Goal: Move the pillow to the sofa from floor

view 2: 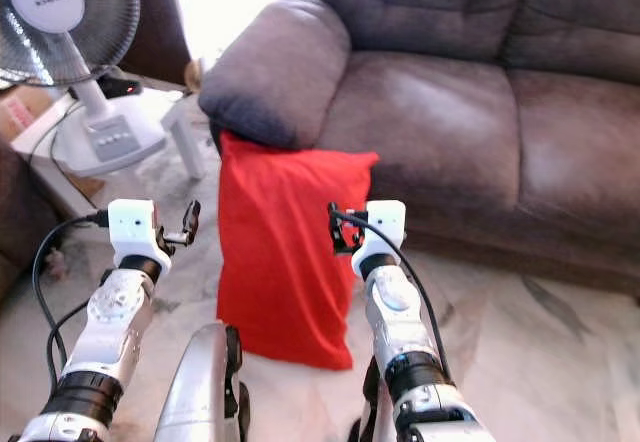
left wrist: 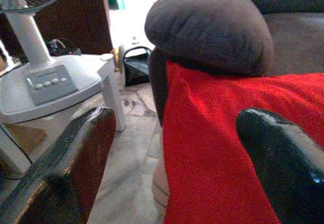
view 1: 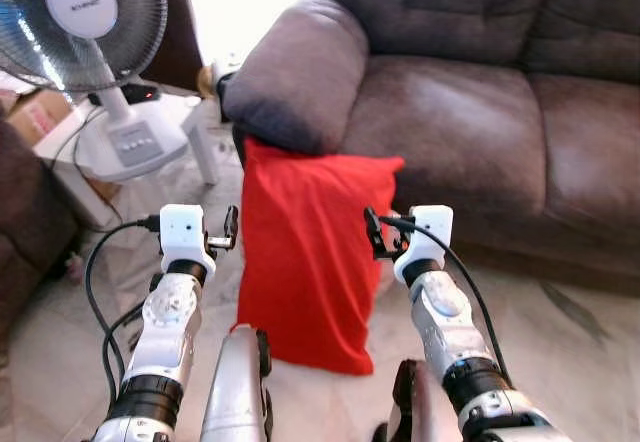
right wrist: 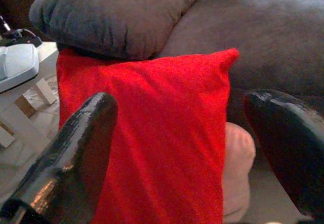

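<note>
A red pillow [view 1: 305, 262] stands upright on the tiled floor and leans against the front of the grey-brown sofa [view 1: 450, 122], its top tucked under the padded armrest [view 1: 300, 77]. Both arms are raised toward it, the left wrist [view 1: 183, 232] just off its left edge and the right wrist [view 1: 425, 232] off its right edge. My left gripper [left wrist: 177, 148] is open, and the pillow's left side shows between its black fingers [left wrist: 76, 168]. The right gripper [right wrist: 177, 148] is open too, framing the pillow's upper right corner. Neither gripper touches the pillow.
A standing fan [view 1: 85, 12] rests on a low white table [view 1: 195, 127] at the left, with cables and a cardboard box [view 1: 35, 112] beside it. Dark furniture [view 1: 25, 232] edges the far left. A pale pink rounded thing [right wrist: 238, 153] sits behind the pillow's lower part.
</note>
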`<state>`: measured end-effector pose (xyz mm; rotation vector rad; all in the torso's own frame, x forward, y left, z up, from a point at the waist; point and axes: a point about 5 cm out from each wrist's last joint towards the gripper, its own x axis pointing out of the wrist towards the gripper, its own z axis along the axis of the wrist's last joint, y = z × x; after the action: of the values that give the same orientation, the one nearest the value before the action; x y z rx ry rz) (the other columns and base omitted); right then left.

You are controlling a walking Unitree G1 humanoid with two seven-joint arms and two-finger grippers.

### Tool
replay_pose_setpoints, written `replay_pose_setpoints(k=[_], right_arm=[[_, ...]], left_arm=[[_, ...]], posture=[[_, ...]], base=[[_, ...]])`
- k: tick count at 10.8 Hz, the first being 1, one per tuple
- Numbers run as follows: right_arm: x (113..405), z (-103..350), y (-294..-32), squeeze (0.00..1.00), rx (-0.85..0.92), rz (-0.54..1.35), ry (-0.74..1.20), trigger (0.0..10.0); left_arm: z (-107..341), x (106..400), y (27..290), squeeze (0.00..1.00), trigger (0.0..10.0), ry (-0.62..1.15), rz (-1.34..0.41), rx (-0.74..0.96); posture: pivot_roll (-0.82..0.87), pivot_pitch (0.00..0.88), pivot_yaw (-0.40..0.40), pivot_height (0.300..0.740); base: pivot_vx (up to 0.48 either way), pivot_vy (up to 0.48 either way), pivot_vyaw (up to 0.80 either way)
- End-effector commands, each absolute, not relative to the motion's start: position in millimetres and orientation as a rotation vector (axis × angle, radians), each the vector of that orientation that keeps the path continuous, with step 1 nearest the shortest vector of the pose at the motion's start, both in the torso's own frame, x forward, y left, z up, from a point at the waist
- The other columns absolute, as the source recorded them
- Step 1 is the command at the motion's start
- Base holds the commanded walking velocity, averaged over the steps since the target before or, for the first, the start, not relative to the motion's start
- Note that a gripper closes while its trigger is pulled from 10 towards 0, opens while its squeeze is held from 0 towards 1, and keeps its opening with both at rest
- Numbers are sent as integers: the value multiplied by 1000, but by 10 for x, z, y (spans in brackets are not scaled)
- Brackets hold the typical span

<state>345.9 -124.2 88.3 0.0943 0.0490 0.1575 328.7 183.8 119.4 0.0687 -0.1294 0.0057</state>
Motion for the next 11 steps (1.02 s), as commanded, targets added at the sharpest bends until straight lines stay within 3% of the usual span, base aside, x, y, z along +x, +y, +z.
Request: replay_pose_setpoints(k=[1,7,9,11], right_arm=[[3443,847,-1248,0,92,153,64,10000],[3433,840,-1219,0,52,190,64,10000],[3425,856,-1173,0,53,211,49,10000],[3422,844,-1202,0,50,202,52,10000]], left_arm=[[1215,3289,1834,0,10000,-138,-1,54],[1221,3302,1858,0,10000,-131,7,51],[1227,3305,1864,0,10000,-132,8,51],[1227,3301,1873,0,10000,-132,10,50]], posture=[[156,176,8,548],[157,163,11,548],[157,168,11,548],[158,171,10,548]], base=[[0,0,0],[0,0,0],[0,0,641],[0,0,0]])
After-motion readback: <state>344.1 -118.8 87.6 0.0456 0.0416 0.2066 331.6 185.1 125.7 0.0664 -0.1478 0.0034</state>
